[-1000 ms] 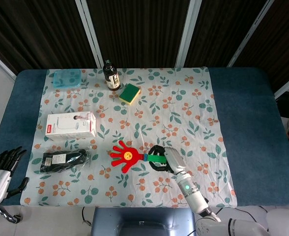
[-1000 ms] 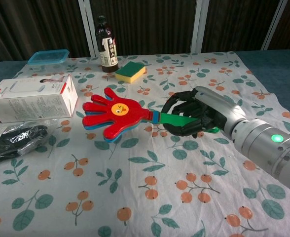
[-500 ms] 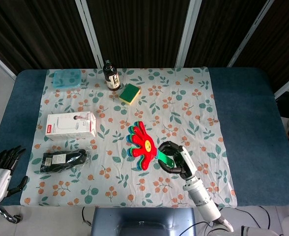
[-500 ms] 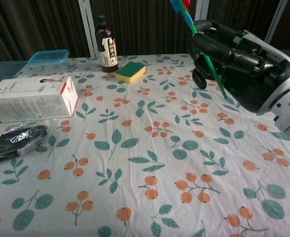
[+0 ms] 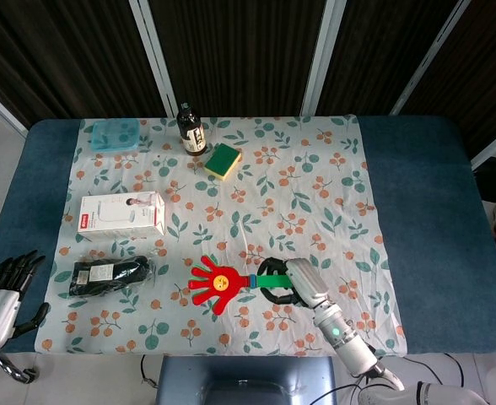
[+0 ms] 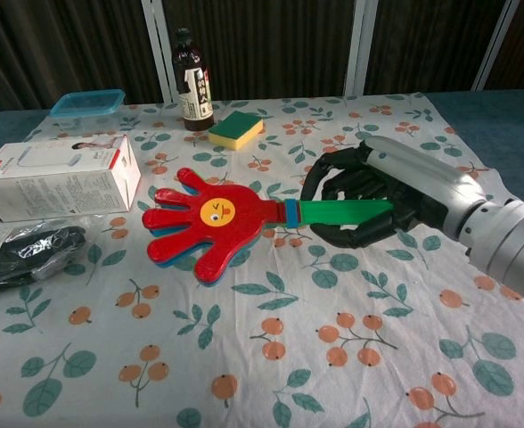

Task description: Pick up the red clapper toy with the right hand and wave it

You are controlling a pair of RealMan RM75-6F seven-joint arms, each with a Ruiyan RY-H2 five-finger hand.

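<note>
The red clapper toy is hand-shaped with a yellow smiley face and a green handle. It lies level just above the floral cloth, palm pointing left. My right hand grips the green handle, black fingers curled around it. My left hand hangs at the table's near left corner, fingers apart and holding nothing; the chest view does not show it.
A white box and a black bagged item lie left of the toy. At the far side stand a dark bottle, a yellow-green sponge and a blue lidded container.
Half a second ago the right hand held the clapper raised and tilted upward. It has swung back down, so the toy is low and level over the cloth, pointing left.
</note>
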